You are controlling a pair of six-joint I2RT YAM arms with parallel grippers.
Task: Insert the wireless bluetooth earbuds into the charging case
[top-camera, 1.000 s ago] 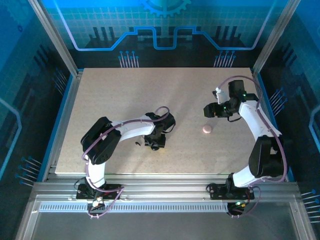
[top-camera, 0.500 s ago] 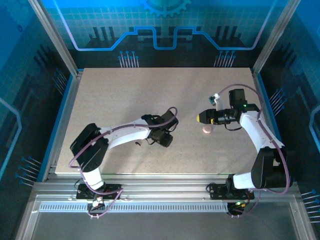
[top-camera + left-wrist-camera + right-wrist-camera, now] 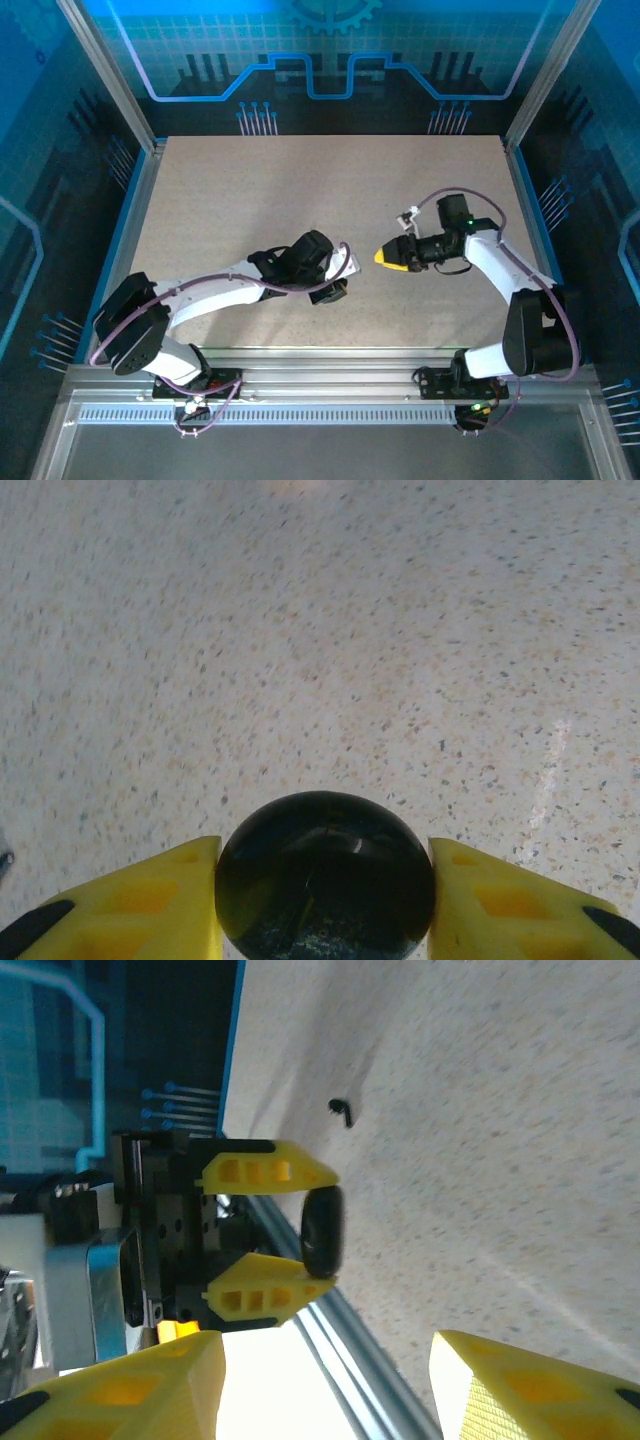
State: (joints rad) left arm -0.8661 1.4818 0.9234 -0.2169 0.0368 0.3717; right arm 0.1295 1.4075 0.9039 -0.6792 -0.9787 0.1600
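The speckled beige worktop (image 3: 300,190) looks smooth and slightly glossy. The left claw (image 3: 323,848) clamps a glossy round black disc (image 3: 325,885) between yellow plastic fingers. The right claw (image 3: 328,1348) gapes empty. One tiny black stemmed earbud (image 3: 342,1111) lies on the worktop nearby.

A speckled beige tabletop (image 3: 300,190) (dark and orange flecks) sits inside blue circuit-patterned walls (image 3: 330,60), aluminium posts (image 3: 105,70) at its far corners, a metal rail (image 3: 320,412) along its near edge.

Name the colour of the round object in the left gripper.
Round object: black, clearest in left wrist view.
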